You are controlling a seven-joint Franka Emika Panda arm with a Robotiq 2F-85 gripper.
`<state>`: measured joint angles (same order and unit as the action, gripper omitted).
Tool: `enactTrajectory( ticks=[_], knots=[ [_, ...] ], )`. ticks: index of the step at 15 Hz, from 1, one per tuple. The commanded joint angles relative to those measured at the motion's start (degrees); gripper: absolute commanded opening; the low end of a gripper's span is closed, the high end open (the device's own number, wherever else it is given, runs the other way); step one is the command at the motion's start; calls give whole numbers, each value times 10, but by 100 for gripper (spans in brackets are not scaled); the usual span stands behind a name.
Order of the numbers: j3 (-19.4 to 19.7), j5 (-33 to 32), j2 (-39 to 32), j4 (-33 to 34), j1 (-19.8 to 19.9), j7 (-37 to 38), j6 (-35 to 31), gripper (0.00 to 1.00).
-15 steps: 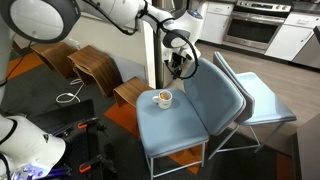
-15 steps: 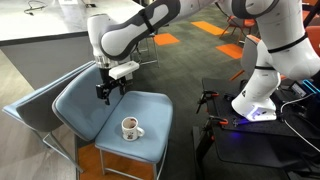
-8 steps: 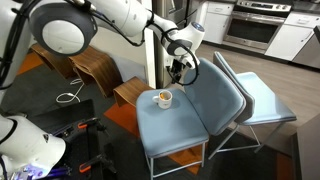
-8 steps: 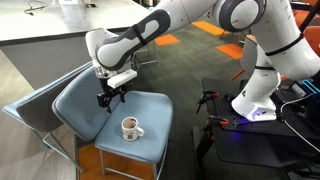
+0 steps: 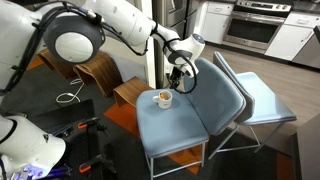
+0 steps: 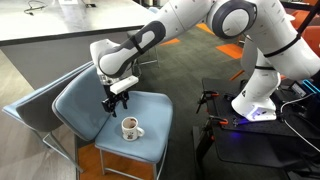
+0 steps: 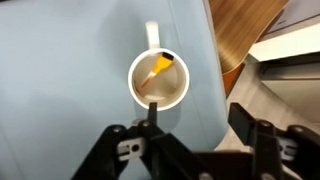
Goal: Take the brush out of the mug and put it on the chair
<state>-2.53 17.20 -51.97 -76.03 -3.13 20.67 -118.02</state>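
Observation:
A small white mug (image 7: 159,79) stands on the blue-grey chair seat (image 5: 175,125). It shows in both exterior views (image 5: 164,98) (image 6: 130,127). The tan-orange brush (image 7: 158,73) leans inside the mug, seen best in the wrist view. My gripper (image 7: 197,118) is open and empty. It hovers just above the seat beside the mug, between the mug and the backrest (image 5: 176,80) (image 6: 116,103). In the wrist view one finger lies over the mug's rim and the other is off to the side.
A paler light-blue chair (image 5: 262,100) stands behind the blue-grey one. Brown wooden stools (image 5: 95,68) stand beside the seat. A white robot base stands on a black table and cables (image 6: 250,105) lie on the floor nearby.
The gripper has moved down and closer to the mug. The mug has not moved.

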Motion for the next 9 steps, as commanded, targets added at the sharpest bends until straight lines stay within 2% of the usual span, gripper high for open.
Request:
enactTrajectory(
  ticks=[1,2,3,4,5,6,7,8,9],
  knots=[
    [-9,20,-14,9,11,-8,9,70],
    [-9,23,-18,9,11,-5,11,63],
    [-10,28,-22,8,12,-1,12,61],
    [-10,35,-26,7,12,6,12,52],
    [-8,42,-29,5,11,16,11,51],
    [-9,53,-33,3,12,23,8,54],
    [-8,61,-37,1,12,30,6,49],
    [-8,70,-41,-1,13,36,2,54],
    [-8,77,-44,-4,14,40,-1,54]
  ],
)
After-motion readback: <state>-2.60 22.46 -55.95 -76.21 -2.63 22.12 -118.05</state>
